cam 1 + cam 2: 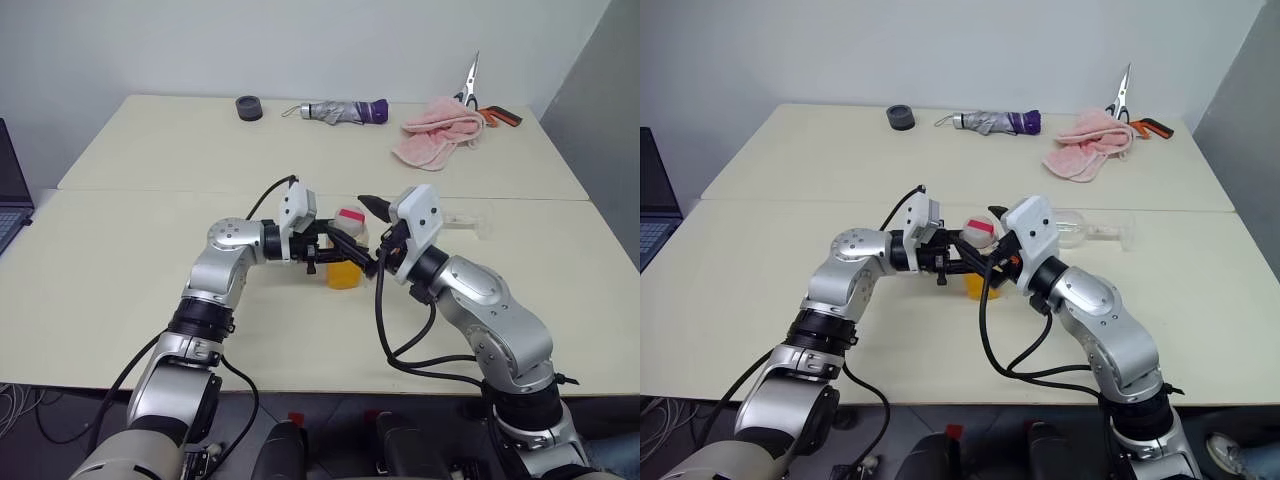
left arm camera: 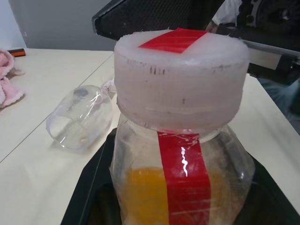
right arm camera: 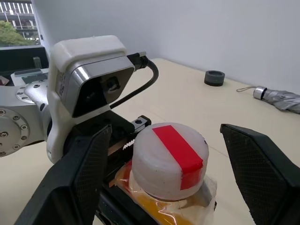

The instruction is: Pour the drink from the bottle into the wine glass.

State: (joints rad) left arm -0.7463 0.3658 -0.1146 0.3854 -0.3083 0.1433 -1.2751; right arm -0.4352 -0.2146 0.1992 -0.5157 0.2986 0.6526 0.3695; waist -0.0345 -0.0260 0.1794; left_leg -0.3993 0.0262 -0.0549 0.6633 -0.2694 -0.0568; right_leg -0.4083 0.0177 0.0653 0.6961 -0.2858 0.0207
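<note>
The bottle [image 1: 347, 250] is standing upright over the near part of the pale worktop [image 1: 120, 280], at its middle, clamped around the middle of its body by the left gripper [image 1: 335, 252], whose black fingers [image 2: 89, 187] are clenching its sides. It is a small squarish clear plastic bottle, its walls looking slightly cloudy and crinkled in the left wrist view. A wide, whitish-pink round cap [image 3: 169, 157] is sitting on its neck, and a strip of red tape is running across the top of the cap and down the front of the bottle. The drink [image 2: 140, 192], a bright orange-yellow liquid, is filling only the lower part of the bottle.

The right gripper [image 3: 166, 159] is hovering at cap height with its fingers [image 3: 82, 168] spread wide, one on each side of the cap and clear of it, grasping nothing.

The wine glass [image 2: 79, 119] is lying on its side on the worktop to the right of the bottle, clear and empty, its rounded bowl nearest the bottle and its stem and foot pointing away to the robot's right.

At the far edge of the worktop a dark round object [image 1: 249, 107], a folded umbrella [image 1: 340, 111], a pink towel [image 1: 438, 132] and scissors [image 1: 470, 85] are lying in a row.
</note>
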